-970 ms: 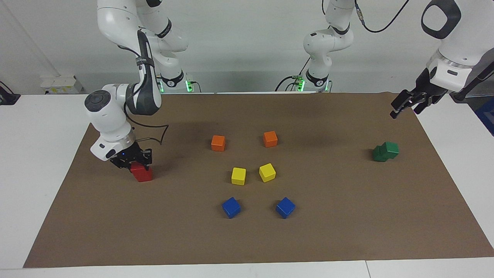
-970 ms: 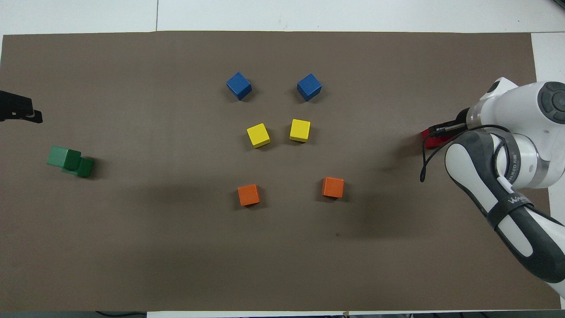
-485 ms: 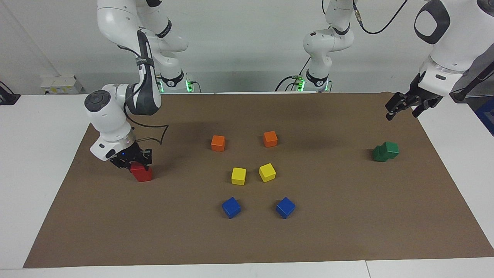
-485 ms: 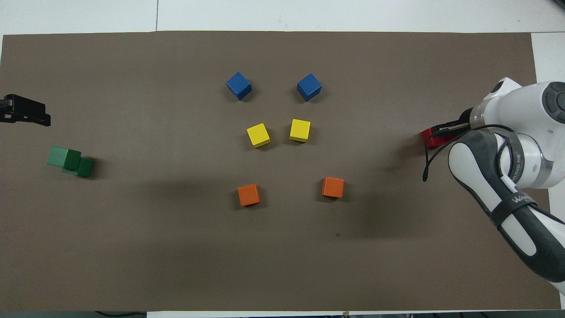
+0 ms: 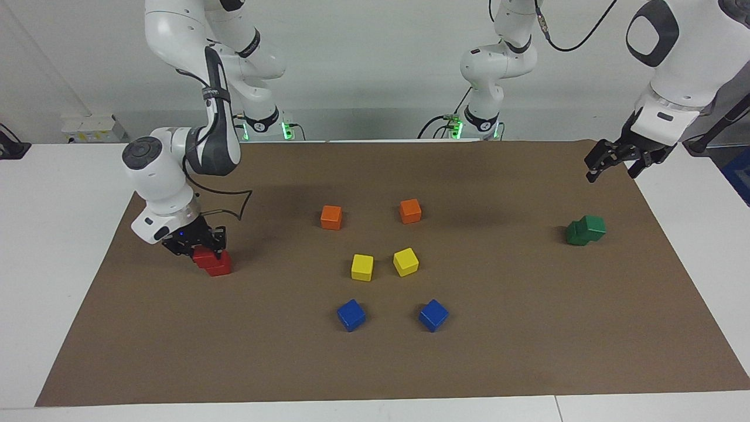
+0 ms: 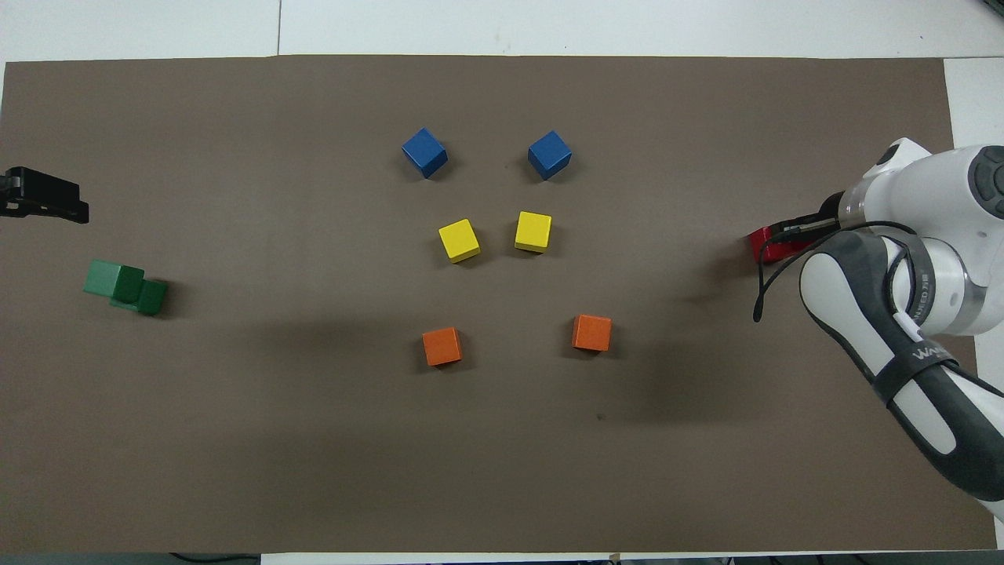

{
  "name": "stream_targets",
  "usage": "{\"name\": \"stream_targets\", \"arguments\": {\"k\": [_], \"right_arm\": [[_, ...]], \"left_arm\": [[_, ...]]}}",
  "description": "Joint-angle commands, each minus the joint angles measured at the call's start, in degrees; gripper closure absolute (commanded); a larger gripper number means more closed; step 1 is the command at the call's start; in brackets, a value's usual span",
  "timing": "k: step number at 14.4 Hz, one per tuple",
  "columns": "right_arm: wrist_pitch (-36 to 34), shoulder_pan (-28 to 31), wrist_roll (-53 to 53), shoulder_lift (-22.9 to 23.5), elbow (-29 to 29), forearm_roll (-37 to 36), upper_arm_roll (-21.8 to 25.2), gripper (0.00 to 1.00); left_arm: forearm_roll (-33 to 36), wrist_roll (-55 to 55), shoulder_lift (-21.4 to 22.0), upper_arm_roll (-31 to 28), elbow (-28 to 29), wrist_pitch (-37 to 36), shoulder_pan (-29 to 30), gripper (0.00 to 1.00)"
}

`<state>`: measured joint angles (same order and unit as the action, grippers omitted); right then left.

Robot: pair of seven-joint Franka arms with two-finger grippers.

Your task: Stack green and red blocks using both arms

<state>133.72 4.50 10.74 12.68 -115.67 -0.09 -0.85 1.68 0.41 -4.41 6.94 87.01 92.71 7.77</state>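
Toward the right arm's end of the mat, a red block [image 5: 204, 257] sits in my right gripper [image 5: 199, 250], which is shut on it. It rests offset on top of a second red block [image 5: 221, 266]. From above, only a red edge [image 6: 769, 245] shows beside the right wrist. Two green blocks [image 5: 586, 230] sit stacked and skewed near the left arm's end, and the stack [image 6: 125, 287] also shows from overhead. My left gripper [image 5: 610, 162] hangs open and empty above the mat's edge there, apart from the green stack.
In the middle of the brown mat [image 5: 527, 328] sit two orange cubes [image 5: 331, 217] [image 5: 410, 211], two yellow cubes [image 5: 362, 266] [image 5: 405, 261] and two blue cubes [image 5: 351, 315] [image 5: 433, 315]. White table borders the mat.
My right gripper has shifted slightly toward the right arm's end with the upper red block, which now sits offset on the lower one. The left arm has stayed at about the same height.
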Motion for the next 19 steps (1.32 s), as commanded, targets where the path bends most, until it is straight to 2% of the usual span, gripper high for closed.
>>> {"name": "stream_targets", "arguments": {"k": [1, 17, 19], "right_arm": [[1.9, 0.6, 0.9, 0.2, -1.4, -0.4, -0.6, 0.74], [1.8, 0.4, 0.1, 0.2, -1.4, -0.4, -0.7, 0.74], [1.8, 0.3, 0.0, 0.2, -1.4, -0.4, -0.7, 0.74]], "left_arm": [[0.6, 0.5, -0.4, -0.4, -0.5, 0.5, -0.6, 0.0], [0.6, 0.1, -0.2, -0.4, 0.6, 2.0, -0.9, 0.0], [0.6, 0.2, 0.0, -3.8, 1.1, 2.3, -4.8, 0.0]]}}
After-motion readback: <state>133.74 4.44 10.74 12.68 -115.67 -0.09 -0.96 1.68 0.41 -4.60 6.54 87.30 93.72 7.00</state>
